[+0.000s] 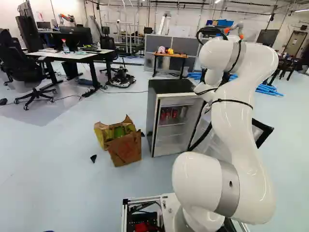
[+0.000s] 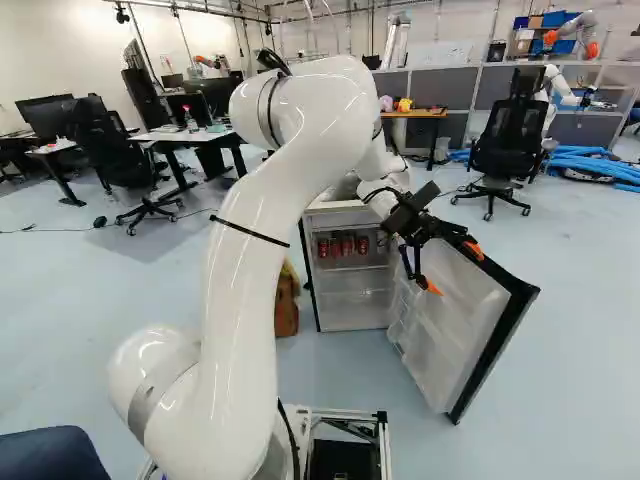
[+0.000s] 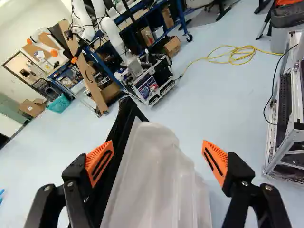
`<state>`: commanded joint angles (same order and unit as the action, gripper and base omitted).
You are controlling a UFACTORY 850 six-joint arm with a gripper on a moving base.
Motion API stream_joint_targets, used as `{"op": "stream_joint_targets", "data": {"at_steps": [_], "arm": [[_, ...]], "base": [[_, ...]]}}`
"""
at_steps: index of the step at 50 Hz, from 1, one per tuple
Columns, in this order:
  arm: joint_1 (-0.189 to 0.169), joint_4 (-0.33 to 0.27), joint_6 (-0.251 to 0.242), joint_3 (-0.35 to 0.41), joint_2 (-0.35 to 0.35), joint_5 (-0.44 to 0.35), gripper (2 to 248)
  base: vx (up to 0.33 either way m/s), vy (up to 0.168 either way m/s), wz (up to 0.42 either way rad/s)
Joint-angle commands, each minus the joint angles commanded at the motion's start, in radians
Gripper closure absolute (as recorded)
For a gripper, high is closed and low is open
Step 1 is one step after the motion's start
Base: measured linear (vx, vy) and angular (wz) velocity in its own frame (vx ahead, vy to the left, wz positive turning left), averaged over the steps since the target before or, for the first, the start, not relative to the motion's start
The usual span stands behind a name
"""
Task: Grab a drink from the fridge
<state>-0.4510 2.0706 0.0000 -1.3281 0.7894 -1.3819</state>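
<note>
Since the fridge door stands wide open, the opening step looks done, and the gripper, fingers spread at the door's edge, should next swing inward toward the red cans inside the fridge.

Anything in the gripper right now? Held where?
Nothing held. The gripper is open, with the fridge door between its fingers; one orange pad stands clear of the door.
</note>
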Motion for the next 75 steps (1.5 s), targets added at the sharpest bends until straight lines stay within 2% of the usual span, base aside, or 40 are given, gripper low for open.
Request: {"op": "stream_joint_targets", "data": {"at_steps": [8, 20, 39, 75], "arm": [[0.012, -0.029, 0.000, 0.051, -0.023, -0.007, 3], [0.034, -0.125, 0.000, 0.141, -0.064, -0.071, 3], [0.074, -0.318, 0.000, 0.292, -0.135, -0.151, 3], [0.157, -0.697, 0.000, 0.583, -0.296, -0.159, 3]], "base": [[0.000, 0.000, 0.000], [0.000, 0.000, 0.000], [0.000, 0.000, 0.000], [0.000, 0.000, 0.000]]}}
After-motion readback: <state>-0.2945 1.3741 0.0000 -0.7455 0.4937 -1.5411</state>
